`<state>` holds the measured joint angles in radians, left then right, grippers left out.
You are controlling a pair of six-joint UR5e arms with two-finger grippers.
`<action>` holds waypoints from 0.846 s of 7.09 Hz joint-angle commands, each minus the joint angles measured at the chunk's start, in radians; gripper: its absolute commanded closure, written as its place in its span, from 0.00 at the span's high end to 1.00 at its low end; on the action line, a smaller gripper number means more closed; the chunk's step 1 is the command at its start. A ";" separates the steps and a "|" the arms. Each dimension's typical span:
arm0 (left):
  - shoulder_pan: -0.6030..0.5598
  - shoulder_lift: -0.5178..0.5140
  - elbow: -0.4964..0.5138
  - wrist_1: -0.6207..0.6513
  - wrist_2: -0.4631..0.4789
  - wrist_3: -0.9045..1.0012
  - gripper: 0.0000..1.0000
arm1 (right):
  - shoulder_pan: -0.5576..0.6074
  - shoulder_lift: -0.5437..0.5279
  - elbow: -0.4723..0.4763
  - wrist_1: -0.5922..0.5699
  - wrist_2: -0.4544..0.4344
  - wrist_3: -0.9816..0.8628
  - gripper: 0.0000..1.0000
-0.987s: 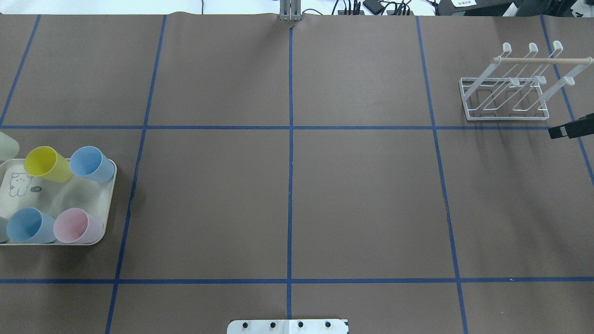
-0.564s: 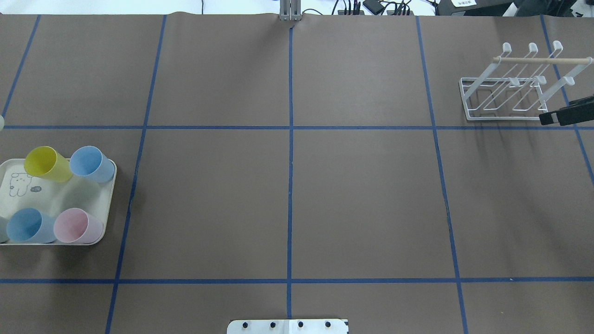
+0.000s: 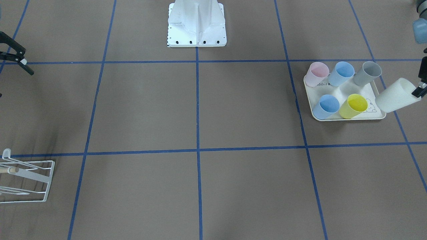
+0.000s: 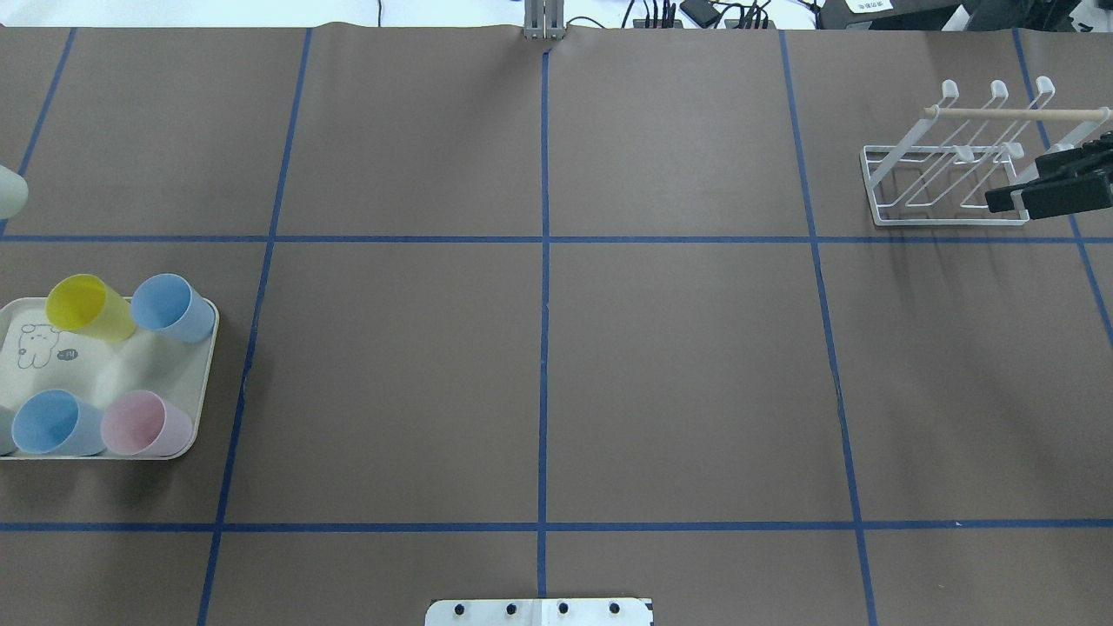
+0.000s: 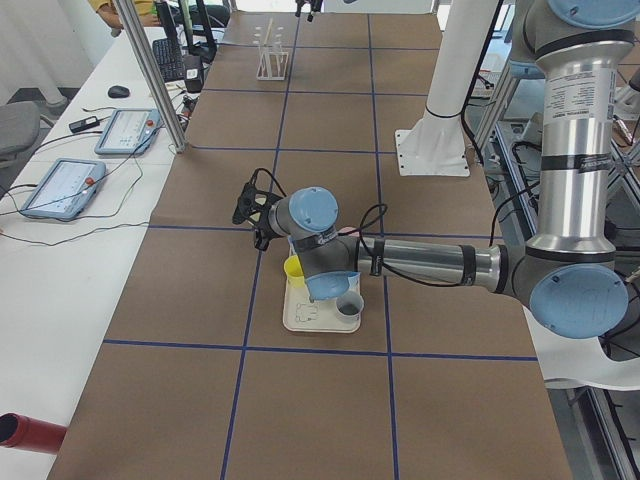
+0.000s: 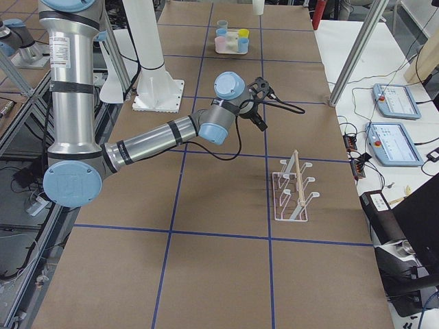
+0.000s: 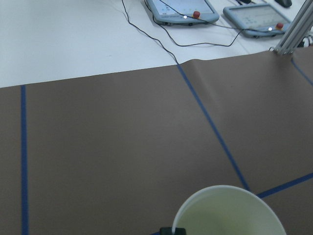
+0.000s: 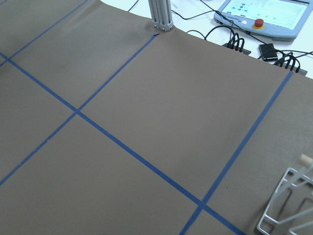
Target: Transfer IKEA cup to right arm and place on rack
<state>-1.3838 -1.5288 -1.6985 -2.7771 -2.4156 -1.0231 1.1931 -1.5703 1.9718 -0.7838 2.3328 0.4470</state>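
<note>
White cup (image 3: 395, 96) gripped by left pincer (image 3: 419, 90), tilted.
The cup is held at its rim just beside the tray (image 3: 364, 115); the right pincer (image 4: 1013, 183) is spread wide, close by the rack (image 4: 1009, 113).

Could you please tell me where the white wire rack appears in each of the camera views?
Front-facing: the rack is at the lower left edge, cut off.
Overhead: upper right.
Exterior left: far end, top, left of centre.
Exterior right: right of centre.
Left wrist: not in view.
Right wrist: bottom right corner, partly.
Landmark: the tray of cups, at the table's opposite end.
</note>
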 commanded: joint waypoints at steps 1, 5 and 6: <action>0.111 -0.019 -0.139 -0.001 -0.011 -0.437 0.00 | -0.085 0.065 -0.001 0.023 -0.082 0.036 0.90; 0.349 -0.273 -0.162 0.081 0.102 -0.987 0.00 | -0.361 0.265 0.001 0.034 -0.428 0.118 0.98; 0.417 -0.339 -0.167 0.176 0.200 -1.032 0.00 | -0.439 0.291 0.004 0.035 -0.517 0.102 0.98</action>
<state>-1.0472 -1.7896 -1.8602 -2.6919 -2.3136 -1.9778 0.8451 -1.3173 1.9731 -0.7498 1.9175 0.5622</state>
